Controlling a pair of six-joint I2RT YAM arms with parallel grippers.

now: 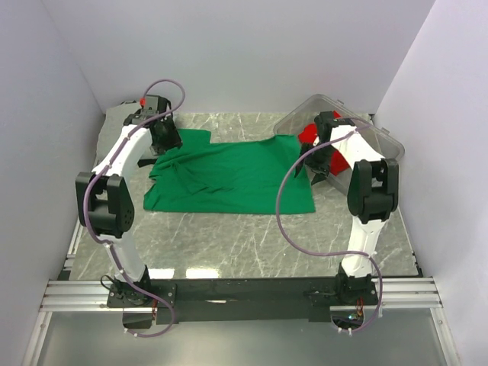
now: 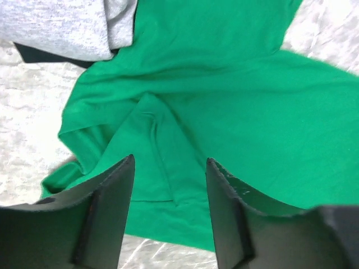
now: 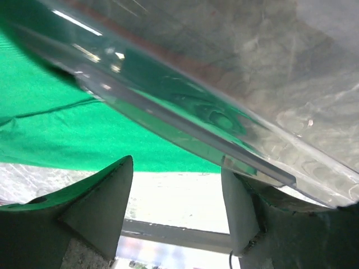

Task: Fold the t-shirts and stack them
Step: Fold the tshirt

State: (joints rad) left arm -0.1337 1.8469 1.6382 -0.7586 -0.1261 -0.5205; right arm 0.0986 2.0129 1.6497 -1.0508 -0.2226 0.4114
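A bright green t-shirt (image 1: 229,177) lies spread and wrinkled across the middle of the marble table. My left gripper (image 1: 166,142) hovers over its back left corner. In the left wrist view it (image 2: 169,161) stands open above a creased sleeve of the green t-shirt (image 2: 235,112), nothing between its fingers. A grey t-shirt (image 2: 56,28) lies folded at the far left (image 1: 114,120). A red t-shirt (image 1: 309,136) sits in the tilted clear bin. My right gripper (image 1: 320,164) is at the bin's front rim, open (image 3: 175,167) and empty, the green t-shirt (image 3: 45,112) beyond its left finger.
The clear plastic bin (image 1: 364,131) leans at the back right, its rim (image 3: 185,129) crossing just above my right fingers. White walls enclose the table on three sides. A metal rail (image 1: 244,293) carrying the arm bases runs along the near edge.
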